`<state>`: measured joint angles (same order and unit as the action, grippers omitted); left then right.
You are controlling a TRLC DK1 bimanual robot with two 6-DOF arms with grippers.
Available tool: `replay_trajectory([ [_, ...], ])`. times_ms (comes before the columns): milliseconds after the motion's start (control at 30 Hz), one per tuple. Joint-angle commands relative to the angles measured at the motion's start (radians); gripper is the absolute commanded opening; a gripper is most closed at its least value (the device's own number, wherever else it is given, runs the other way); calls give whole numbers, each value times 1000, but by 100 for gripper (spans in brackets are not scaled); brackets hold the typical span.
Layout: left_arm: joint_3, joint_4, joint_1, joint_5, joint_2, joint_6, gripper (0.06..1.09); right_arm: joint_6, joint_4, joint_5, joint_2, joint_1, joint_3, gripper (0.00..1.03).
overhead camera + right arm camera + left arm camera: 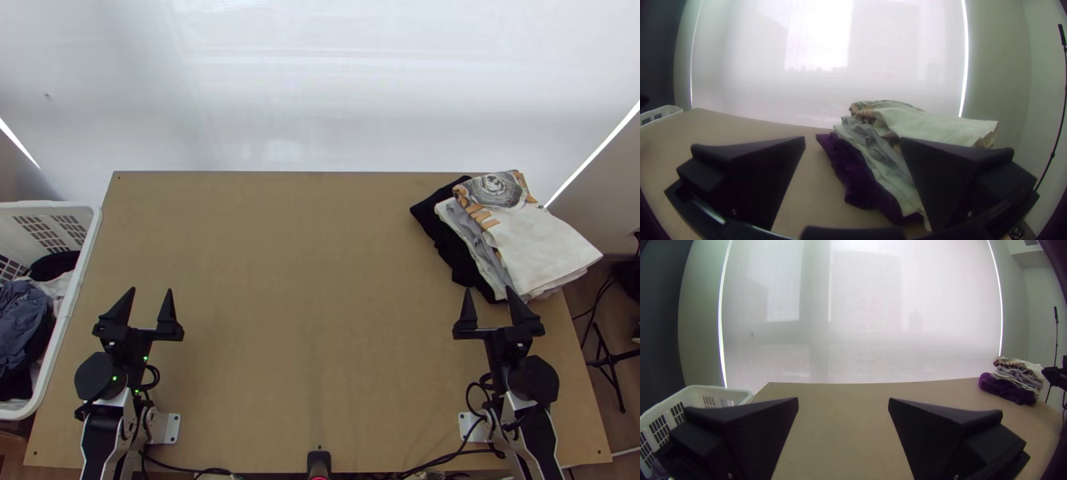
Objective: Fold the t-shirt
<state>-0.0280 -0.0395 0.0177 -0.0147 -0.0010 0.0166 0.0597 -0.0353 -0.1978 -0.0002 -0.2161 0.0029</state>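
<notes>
The left tool and right tool are hanging wide open and empty over the table. A basket is holding clothes at the left. Farther off, right, a printed white shirt is lying folded atop a pile.

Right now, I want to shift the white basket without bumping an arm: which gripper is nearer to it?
Left. The left gripper is near the basket; the right gripper is across the table, by the clothes stack.
</notes>
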Motion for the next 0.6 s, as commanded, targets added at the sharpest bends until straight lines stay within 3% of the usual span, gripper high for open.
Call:
replay_trajectory([
  [0,-10,-26,10,-2,1,26,104,-1,0,0,0,0,0,99],
  [133,-38,16,-21,-42,-1,6,104,-1,0,0,0,0,0,99],
  [267,-145,96,-134,-42,41,-101,104,-1,0,0,0,0,0,99],
  [567,-627,64,-412,-25,513,-86,104,-1,0,0,0,0,0,99],
])
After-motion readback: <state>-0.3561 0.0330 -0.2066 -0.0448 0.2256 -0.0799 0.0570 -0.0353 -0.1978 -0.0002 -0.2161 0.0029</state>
